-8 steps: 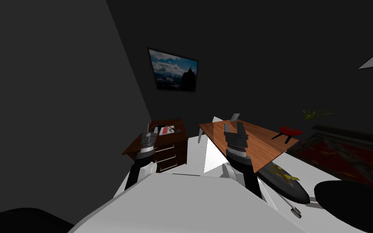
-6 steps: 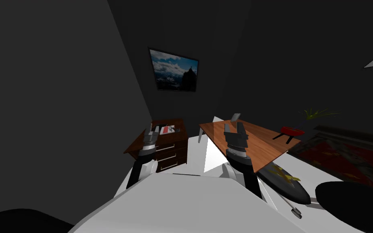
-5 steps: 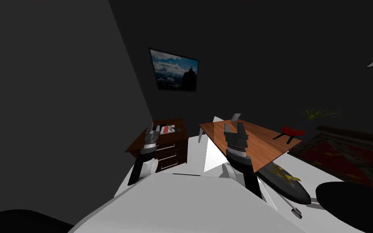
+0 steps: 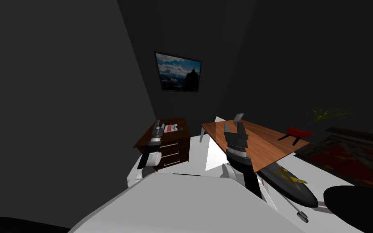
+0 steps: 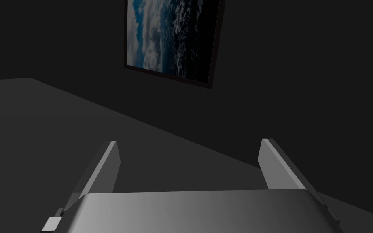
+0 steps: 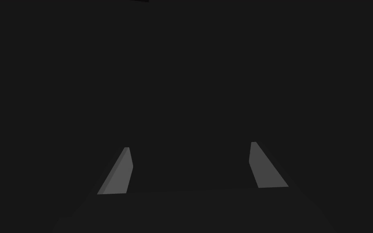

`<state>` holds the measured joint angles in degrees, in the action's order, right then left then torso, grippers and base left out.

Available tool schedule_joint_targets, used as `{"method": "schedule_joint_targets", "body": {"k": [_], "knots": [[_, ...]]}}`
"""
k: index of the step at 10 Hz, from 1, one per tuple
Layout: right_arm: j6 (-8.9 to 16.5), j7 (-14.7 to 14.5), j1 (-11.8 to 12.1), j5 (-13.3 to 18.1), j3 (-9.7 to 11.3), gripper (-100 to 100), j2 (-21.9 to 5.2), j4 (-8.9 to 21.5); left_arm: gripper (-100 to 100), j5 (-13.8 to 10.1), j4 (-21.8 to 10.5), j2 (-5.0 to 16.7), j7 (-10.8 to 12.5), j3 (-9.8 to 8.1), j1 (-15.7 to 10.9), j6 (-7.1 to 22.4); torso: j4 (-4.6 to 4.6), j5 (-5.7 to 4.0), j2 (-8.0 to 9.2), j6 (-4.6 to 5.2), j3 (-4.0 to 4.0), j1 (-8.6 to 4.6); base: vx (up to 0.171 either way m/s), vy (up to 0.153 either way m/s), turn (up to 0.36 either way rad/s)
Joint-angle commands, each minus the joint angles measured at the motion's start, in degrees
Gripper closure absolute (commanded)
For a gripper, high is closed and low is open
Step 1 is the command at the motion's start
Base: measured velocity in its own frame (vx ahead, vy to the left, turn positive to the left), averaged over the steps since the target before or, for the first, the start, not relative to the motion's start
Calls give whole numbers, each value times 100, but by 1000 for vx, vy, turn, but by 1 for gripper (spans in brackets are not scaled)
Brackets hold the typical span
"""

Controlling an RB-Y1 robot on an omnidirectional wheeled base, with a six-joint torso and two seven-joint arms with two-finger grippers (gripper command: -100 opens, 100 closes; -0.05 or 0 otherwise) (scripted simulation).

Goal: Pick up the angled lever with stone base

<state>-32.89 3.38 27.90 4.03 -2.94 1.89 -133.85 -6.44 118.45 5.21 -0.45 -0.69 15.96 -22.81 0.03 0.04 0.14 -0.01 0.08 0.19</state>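
A small grey tilted piece (image 4: 237, 117), which may be the lever, stands at the far edge of a brown wooden table (image 4: 270, 147). My right gripper (image 4: 234, 126) hangs over the table just short of that piece. Its fingers are open, as the right wrist view (image 6: 190, 145) shows against a dark wall. My left gripper (image 4: 157, 130) is off to the left, over the near corner of a dark wooden dresser (image 4: 169, 147). It is open with nothing between its fingers (image 5: 188, 140).
A red-and-white item (image 4: 171, 128) and small dark things lie on the dresser top. A red thing on black legs stands on the table. A dark oval board (image 4: 291, 184) lies on the white floor, beside a red rug (image 4: 351, 157).
My head view has turned a little, shifting the room to the right. My left arm has swung inward, its elbow raised, with the gripper closer to the dresser top. The right arm holds still.
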Motion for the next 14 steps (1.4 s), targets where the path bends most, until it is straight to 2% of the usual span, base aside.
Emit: {"method": "schedule_joint_targets", "body": {"k": [1, 2, 3, 4, 5, 6, 7, 8, 9, 10, 11, 12, 13, 14], "knots": [[0, 0, 0, 0, 0, 0, 0, 0, -100, -30, -68, 49, 36, -17, -194, 163, 0, 0, 0, 0, 0, 0, -28, 36, 30], [0, 0, 0, 0, 0, 0, 0, 0, -100, -66, -249, 110, 76, -18, -390, 379, -1, -1, -3, 1, -2, -4, -41, 43, 83], [0, 0, 0, 0, 0, 0, 0, 0, -100, -66, -249, 110, 76, -18, -502, 405, -1, 0, -1, 0, -1, -2, -32, 38, 29], [0, 0, 0, 0, 0, 0, 0, 0, -100, -102, -446, 170, 116, -20, -698, 574, -1, -1, -4, 2, -2, -5, -35, 61, 74], [0, 0, 0, 0, 0, 0, 0, 0, -100, -102, -446, 170, 116, -20, -828, 667, -1, 0, -3, 0, -2, 3, -31, 45, 35], [0, 0, 0, 0, 0, 0, 0, 0, -100, -138, -661, 229, 157, -23, -992, 872, -1, 0, -3, 1, -2, -3, -41, 36, 77], [0, 0, 0, 0, 0, 0, 0, 0, -100, -138, -661, 229, 157, -23, -1143, 949, -1, -1, -1, 0, -1, -5, -29, 30, 38], [0, 0, 0, 0, 0, 0, 0, 0, -100, -172, -892, 290, 197, -30, -1324, 1133, -1, -2, -5, 1, -2, -8, -30, 40, 75], [0, 0, 0, 0, 0, 0, 0, 0, -100, -172, -892, 290, 197, -30, -1483, 1250, -2, -1, -4, 0, -3, -6, -32, 38, 39], [0, 0, 0, 0, 0, 0, 0, 0, -100, -206, -1136, 352, 237, -38, -1670, 1442, -1, -1, -4, 1, -2, -6, -23, 46, 81], [0, 0, 0, 0, 0, 0, 0, 0, -100, -206, -1140, 352, 237, -38, -1844, 1569, -2, 0, -6, 0, -4, -3, -16, 39, 43], [0, 0, 0, 0, 0, 0, 0, 0, -100, -237, -1373, 414, 275, -50, -2042, 1787, -2, -1, -9, 1, -5, -6, -22, 44, 89], [0, 0, 0, 0, 0, 0, 0, 0, -100, -237, -1405, 414, 275, -50, -2204, 1905, -3, 0, -8, -1, -5, -3, -18, 30, 37], [0, 0, 0, 0, 0, 0, 0, 0, -100, -266, -1667, 477, 311, -64, -2396, 2078, -2, -2, -9, 2, -5, -10, -14, 30, 78]]}}
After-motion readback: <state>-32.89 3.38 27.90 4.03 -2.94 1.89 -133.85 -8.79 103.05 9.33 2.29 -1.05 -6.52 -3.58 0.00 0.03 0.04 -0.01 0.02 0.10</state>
